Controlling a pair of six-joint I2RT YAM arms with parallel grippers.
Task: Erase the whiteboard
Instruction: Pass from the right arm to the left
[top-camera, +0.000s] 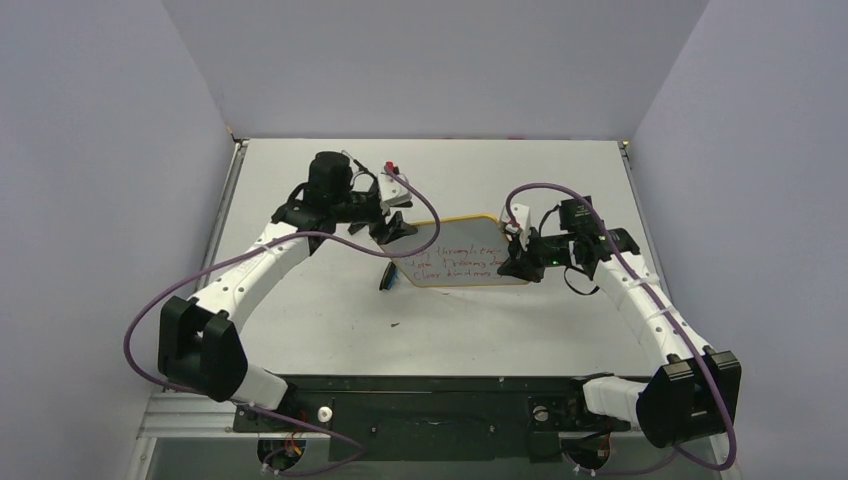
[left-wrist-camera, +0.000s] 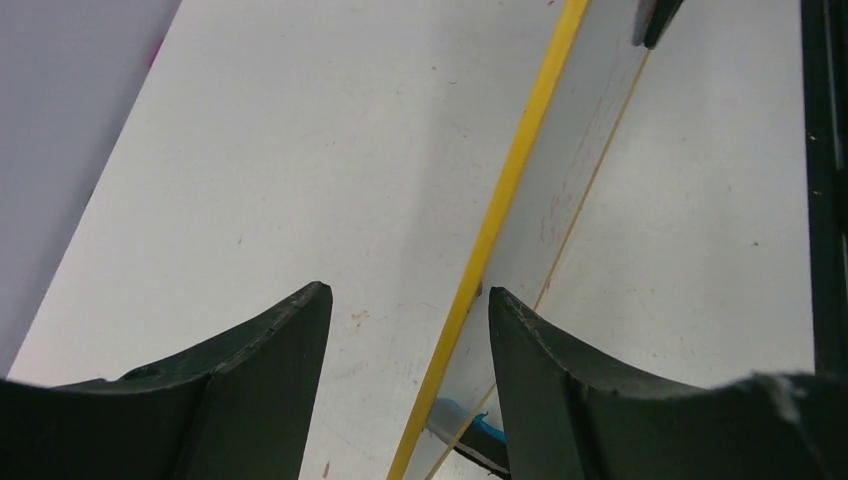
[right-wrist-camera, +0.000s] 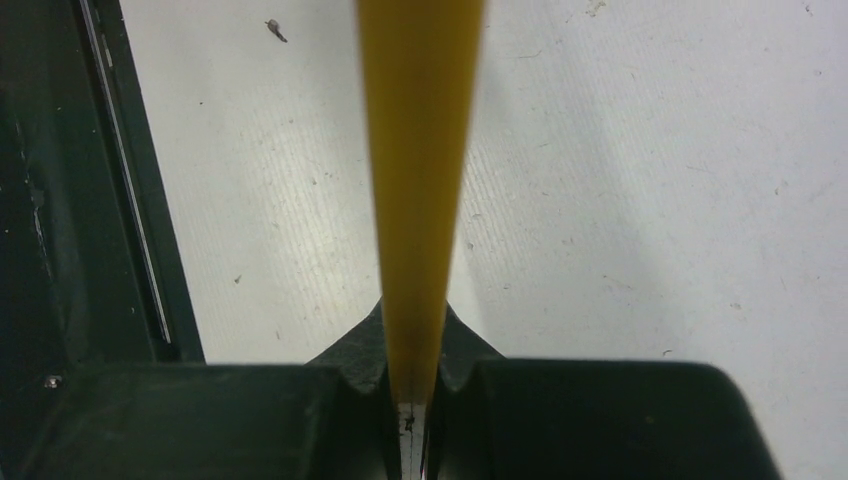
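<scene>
Board (top-camera: 455, 255) held at 1 edge only, clenched in right gripper (right-wrist-camera: 413, 340); left gripper (left-wrist-camera: 408, 295), released astride its left rim, may knock it loose.

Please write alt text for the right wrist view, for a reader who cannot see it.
The right gripper is shut on the whiteboard, seen edge-on as a yellow strip running up the frame. Below lies the white table.

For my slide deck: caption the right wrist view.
Right gripper clamps the whiteboard by its yellow rim, seen edge-on with the white table behind.
</scene>
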